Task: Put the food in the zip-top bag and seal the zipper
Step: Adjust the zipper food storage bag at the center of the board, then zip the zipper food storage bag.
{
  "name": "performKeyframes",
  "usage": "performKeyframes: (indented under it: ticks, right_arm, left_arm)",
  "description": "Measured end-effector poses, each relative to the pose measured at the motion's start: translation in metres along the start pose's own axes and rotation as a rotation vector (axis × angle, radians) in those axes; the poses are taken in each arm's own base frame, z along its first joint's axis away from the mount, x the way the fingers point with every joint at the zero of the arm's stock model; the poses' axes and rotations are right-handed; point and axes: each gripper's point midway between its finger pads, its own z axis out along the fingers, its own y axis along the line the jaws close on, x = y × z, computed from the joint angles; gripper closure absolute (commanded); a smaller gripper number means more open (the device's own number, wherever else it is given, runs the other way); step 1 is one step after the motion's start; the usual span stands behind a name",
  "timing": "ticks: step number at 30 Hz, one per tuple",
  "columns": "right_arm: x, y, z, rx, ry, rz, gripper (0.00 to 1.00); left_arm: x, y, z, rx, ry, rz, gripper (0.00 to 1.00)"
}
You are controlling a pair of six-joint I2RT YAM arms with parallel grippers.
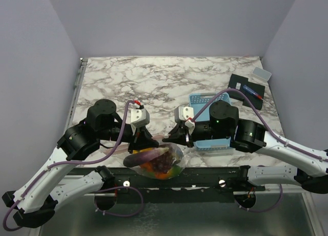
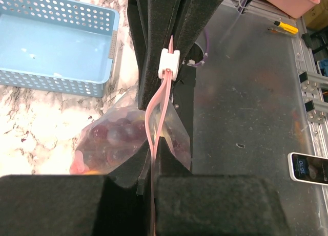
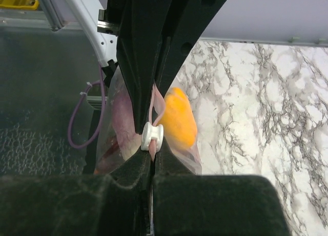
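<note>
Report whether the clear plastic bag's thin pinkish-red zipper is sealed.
Not fully sealed: in the left wrist view the thin pinkish-red zipper splits into two separated strips below its white plastic slider. The rest is hidden.

No text, label or brand is legible; the phone (image 2: 309, 169) screen shows digits too blurred to read.
</note>
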Motion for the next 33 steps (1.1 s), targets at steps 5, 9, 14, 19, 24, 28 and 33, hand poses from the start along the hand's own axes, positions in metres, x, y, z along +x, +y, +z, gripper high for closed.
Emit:
performKeyframes:
  ticks: [5,9,14,19,24,28,33]
  right_arm:
    - [0.0,0.001,0.0,-0.005,-0.001,0.0,0.99]
    - [0.002,0.003,0.0,-0.015,0.006,0.003,0.99]
    - [0.016,0.005,0.001,-0.027,0.059,0.025,0.99]
    - [0.026,0.007,0.003,-0.035,0.096,0.04,0.99]
    - [0.028,0.008,0.003,-0.041,0.106,0.045,0.99]
    - [0.028,0.007,0.004,-0.042,0.114,0.048,0.99]
    - [0.03,0.007,0.005,-0.042,0.119,0.05,1.0]
  left_arm:
    - [0.0,0.0,0.0,-0.001,0.0,0.0,0.89]
    - [-0.003,0.0,0.0,-0.002,-0.013,0.012,0.63]
    - [-0.012,0.001,0.0,-0.001,-0.043,0.038,0.43]
    - [-0.016,0.002,0.002,-0.005,-0.056,0.05,0.31]
    - [-0.023,0.005,0.005,-0.004,-0.077,0.052,0.31]
    - [-0.028,0.008,0.01,-0.003,-0.089,0.042,0.33]
    - [-0.031,0.011,0.014,-0.002,-0.095,0.032,0.39]
